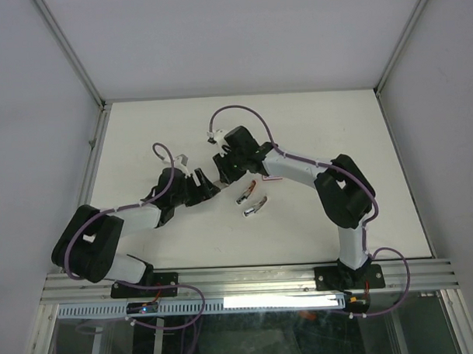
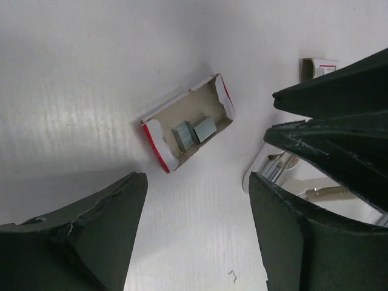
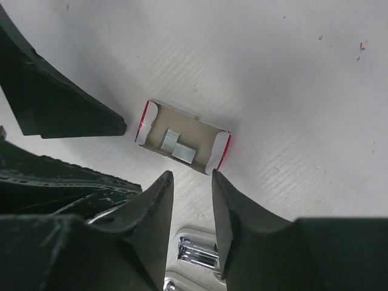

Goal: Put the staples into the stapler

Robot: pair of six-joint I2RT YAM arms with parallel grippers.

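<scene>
The staples lie as two short silvery strips in their open cardboard tray, which sits flat on the white table right under both wrists, with the stapler just beside it on the near side, opened out and showing its metal channel. Neither arm holds anything. The left gripper hangs over the tray with its jaws wide apart and empty, while the right gripper points at the tray's long edge with its jaws drawn to a narrow gap, nothing between them. I judge the step in hand to be the pick: getting one strip out of the tray before it can go to the stapler. The next move likely calls for the narrowed right jaws to come down inside the tray walls and pinch a single strip across its width (the two strips overlap a little, so taking both, or tipping one, is a risk), perhaps with the left jaws steadying the tray so that it does not slide. One stray staple lies loose on the table near the left fingers.
</scene>
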